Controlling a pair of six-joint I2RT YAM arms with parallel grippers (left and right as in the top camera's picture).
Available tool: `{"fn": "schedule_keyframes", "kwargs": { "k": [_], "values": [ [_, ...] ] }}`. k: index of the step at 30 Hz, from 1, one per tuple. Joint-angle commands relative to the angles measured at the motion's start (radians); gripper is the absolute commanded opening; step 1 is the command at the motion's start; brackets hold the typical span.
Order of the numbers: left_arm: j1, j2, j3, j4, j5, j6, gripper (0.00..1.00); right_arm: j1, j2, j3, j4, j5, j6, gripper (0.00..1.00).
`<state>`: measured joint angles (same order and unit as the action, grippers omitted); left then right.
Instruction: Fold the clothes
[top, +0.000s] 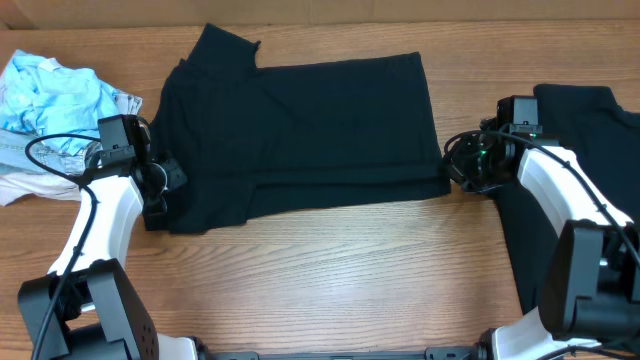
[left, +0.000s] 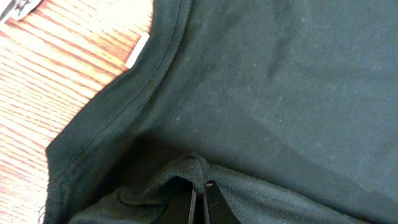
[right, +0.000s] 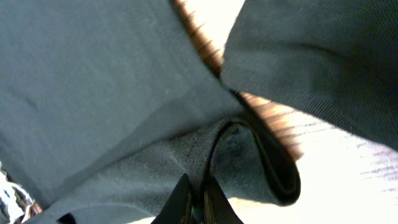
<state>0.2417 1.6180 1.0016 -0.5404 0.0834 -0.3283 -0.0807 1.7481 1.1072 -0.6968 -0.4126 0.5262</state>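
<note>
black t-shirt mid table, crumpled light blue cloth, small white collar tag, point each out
Black soft-fabric T-shirt (top: 330, 130): overhead view, middle of its body.
Crumpled light blue cloth (top: 50, 95): overhead view, bunched centre.
Small white collar tag (left: 138, 50): left wrist view, tag's middle.

Wood-grain table (top: 330, 270), light brown, grain running left-right in the overhead view; bare patches also show in both wrist views. At its far-left corner lies a crumpled light-blue fabric pile (top: 50, 95), resting on white cloth (top: 25, 185) that spills out toward the near side. A tan strip (top: 100, 20) runs along the far table edge, can't tell what it is; a white scrap with dark print (left: 15, 6) sits in the left wrist view's top corner.
</note>
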Motion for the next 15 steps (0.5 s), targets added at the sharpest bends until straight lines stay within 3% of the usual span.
{"fn": "schedule_keyframes", "kwargs": {
  "k": [1, 15],
  "values": [
    [-0.001, 0.025, 0.016, 0.021, 0.022, 0.026, 0.04, -0.002, 0.019, 0.016, 0.039, 0.023, 0.02, 0.04],
    [-0.001, 0.047, 0.016, 0.103, 0.066, 0.026, 0.04, -0.002, 0.02, 0.016, 0.087, 0.028, 0.021, 0.04]
  ]
}}
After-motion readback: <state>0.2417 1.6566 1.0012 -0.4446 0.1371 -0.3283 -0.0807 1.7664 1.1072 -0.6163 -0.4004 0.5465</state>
